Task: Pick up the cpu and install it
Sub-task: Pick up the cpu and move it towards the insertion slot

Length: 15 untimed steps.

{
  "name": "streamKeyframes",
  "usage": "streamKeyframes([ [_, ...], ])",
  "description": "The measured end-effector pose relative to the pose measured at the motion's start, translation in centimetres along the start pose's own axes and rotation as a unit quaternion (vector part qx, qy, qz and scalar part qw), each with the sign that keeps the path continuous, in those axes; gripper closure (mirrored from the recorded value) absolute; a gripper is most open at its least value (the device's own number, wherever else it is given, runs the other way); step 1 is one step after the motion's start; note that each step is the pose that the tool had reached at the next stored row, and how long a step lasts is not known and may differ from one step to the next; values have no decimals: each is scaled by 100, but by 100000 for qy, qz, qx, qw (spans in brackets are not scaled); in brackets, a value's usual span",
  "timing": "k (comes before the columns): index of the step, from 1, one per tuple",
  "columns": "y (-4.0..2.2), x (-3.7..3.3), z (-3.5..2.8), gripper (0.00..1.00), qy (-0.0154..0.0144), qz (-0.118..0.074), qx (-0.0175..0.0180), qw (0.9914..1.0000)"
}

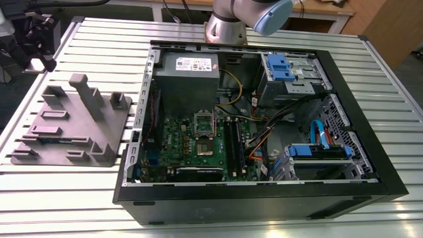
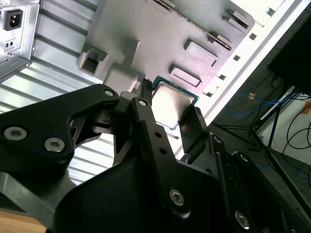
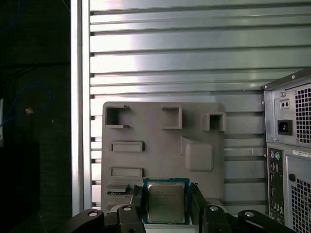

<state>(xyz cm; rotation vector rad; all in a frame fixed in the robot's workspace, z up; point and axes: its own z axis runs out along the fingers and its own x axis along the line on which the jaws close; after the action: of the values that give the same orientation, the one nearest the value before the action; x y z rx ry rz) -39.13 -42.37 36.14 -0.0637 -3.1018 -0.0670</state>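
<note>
Black fingers (image 3: 137,196) of the gripper (image 3: 166,195) pinch the cpu (image 3: 166,203) by two opposite edges, one finger on each side. In the second wrist view the same hold shows from a slant: the gripper (image 2: 170,115) has the cpu (image 2: 172,103) clamped between its two dark fingers (image 2: 146,110).

The chip lies flat, with its pale silvery metal top turned up toward both wrist cameras and a thin teal rim showing round the plate. It is square, so no side reads as the longer one. In the first wrist view its edges run parallel to the edges of the grey tray (image 3: 160,145) under it. The chip sits over the tray's border, near two shallow rectangular recesses. It does not touch the tray.

The grey tray (image 1: 73,124), studded with upright blocks and slots, rests on the ribbed aluminium table (image 1: 264,218). Just beside it, toward the exterior view's right, lies the open black computer case (image 1: 264,198). Inside the case are the green motherboard (image 1: 178,136) with its metal socket frame (image 1: 203,130), a grey power supply (image 1: 188,67) and blue-tabbed drive bays (image 1: 284,67)
</note>
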Motion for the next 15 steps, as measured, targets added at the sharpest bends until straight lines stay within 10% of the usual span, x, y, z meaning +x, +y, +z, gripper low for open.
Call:
streamKeyframes([
  [15, 3, -69, -2, 53, -1, -3, -3, 100000],
])
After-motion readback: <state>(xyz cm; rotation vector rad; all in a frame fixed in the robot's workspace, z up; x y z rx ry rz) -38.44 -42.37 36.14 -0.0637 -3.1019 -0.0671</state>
